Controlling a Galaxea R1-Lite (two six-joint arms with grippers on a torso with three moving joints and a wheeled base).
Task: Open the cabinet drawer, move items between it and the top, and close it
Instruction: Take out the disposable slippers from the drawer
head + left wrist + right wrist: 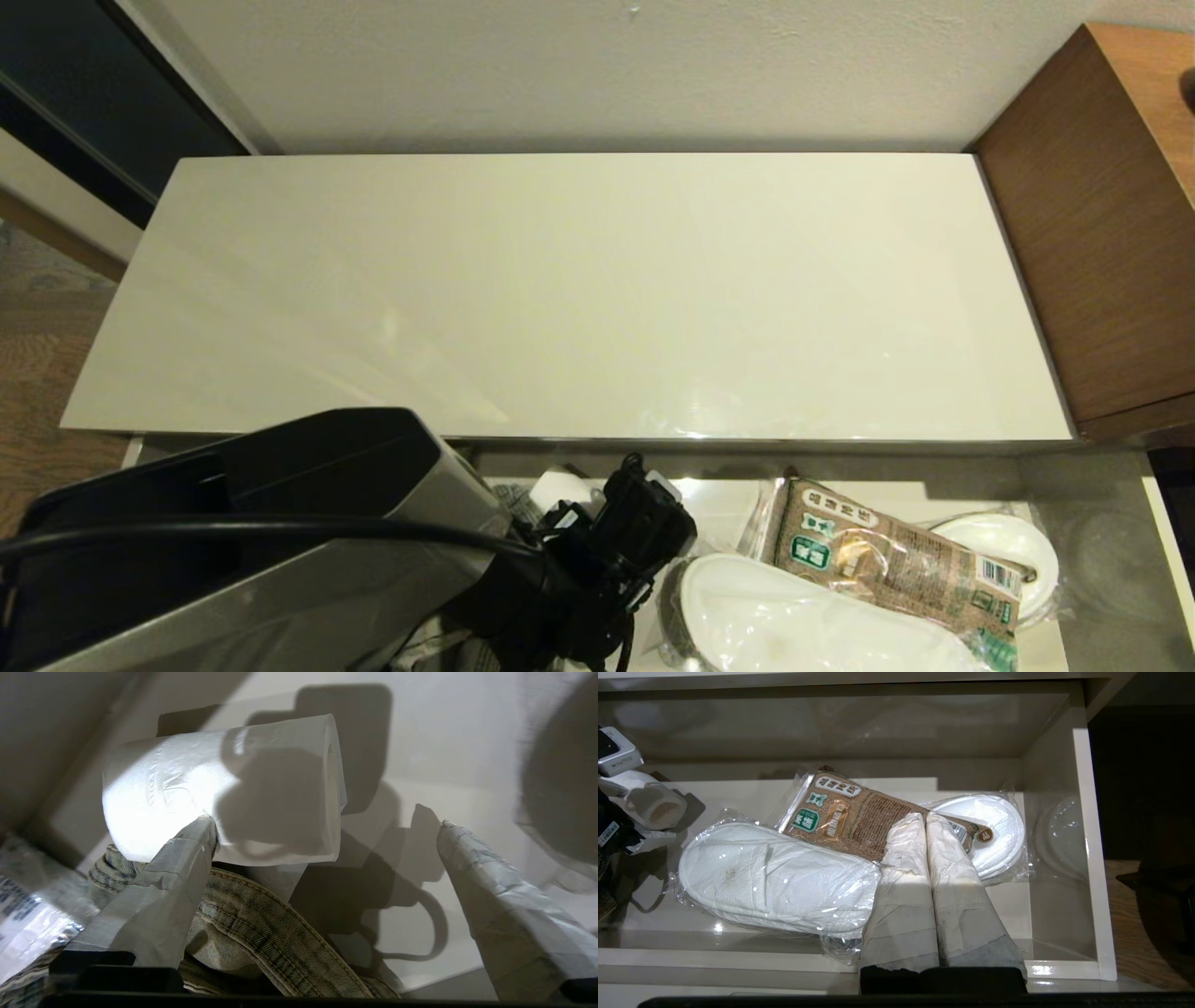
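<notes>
The cabinet drawer (pixel 738 961) stands pulled out below the bare glossy top (pixel 579 289). My left arm (pixel 280 541) reaches down into the drawer's left end. There my left gripper (pixel 325 823) is open, with nothing between its taped fingers. One fingertip (pixel 201 835) sits against the white paper roll (pixel 196 788), just above the grey-green denim garment (pixel 261 933). White slippers in clear wrap (pixel 775 877) lie in the middle of the drawer, with another wrapped white slipper (pixel 994 830) further right. My right gripper (pixel 926 816) hangs shut and empty above the drawer's front.
A brown printed packet with green labels (pixel 850 816) lies across the slippers. The brown wood-grain desk (pixel 1102 233) stands against the cabinet's right end. The drawer's right side wall (pixel 1083 858) is close beside the wrapped slipper. A white wall runs behind the top.
</notes>
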